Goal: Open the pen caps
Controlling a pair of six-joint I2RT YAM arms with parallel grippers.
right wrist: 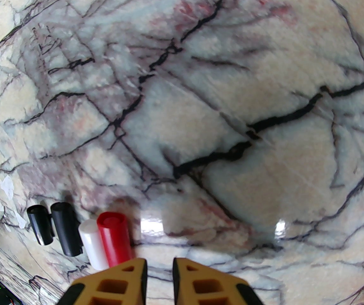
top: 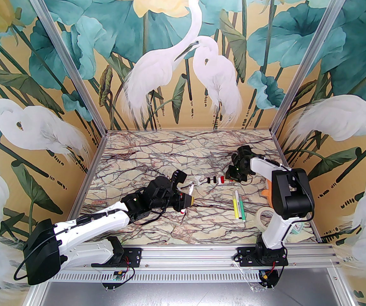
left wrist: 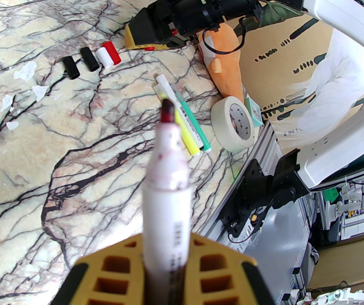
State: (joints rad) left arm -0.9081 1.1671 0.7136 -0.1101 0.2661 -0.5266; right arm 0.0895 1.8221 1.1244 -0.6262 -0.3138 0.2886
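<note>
Four pen caps (right wrist: 74, 233) off and lined up on the table (right wrist: 232, 75): two black caps (right wrist: 64, 227), a white cap (right wrist: 91, 243) and a red cap (right wrist: 115, 237). The red one sits just left of the right gripper (right wrist: 159, 262) fingertips, the rest further left. Right gripper low over the table, jaws parted by a narrow gap, marble showing between, nothing held.

Left gripper (left wrist: 167, 240) clamped on white marker (left wrist: 167, 183), barrel sticking straight out ahead of the fingers, dark red nib (left wrist: 167, 111) bare, so this pen is uncapped. Past the nib, ahead and slightly right: yellow, white and green markers (left wrist: 194, 129) lying side by side, tape roll (left wrist: 232, 124) just right of them. Can't tell if those three are capped.

Step, as I read it: the cap is pulled and parked in the row, and the open marker is not yet set down.

Next move likely: the left lowers the marker flat by the other three and lets go, keeping the wet nib off the table. Right lifts clear without knocking the red cap beside its finger, since round caps roll easily.
</note>
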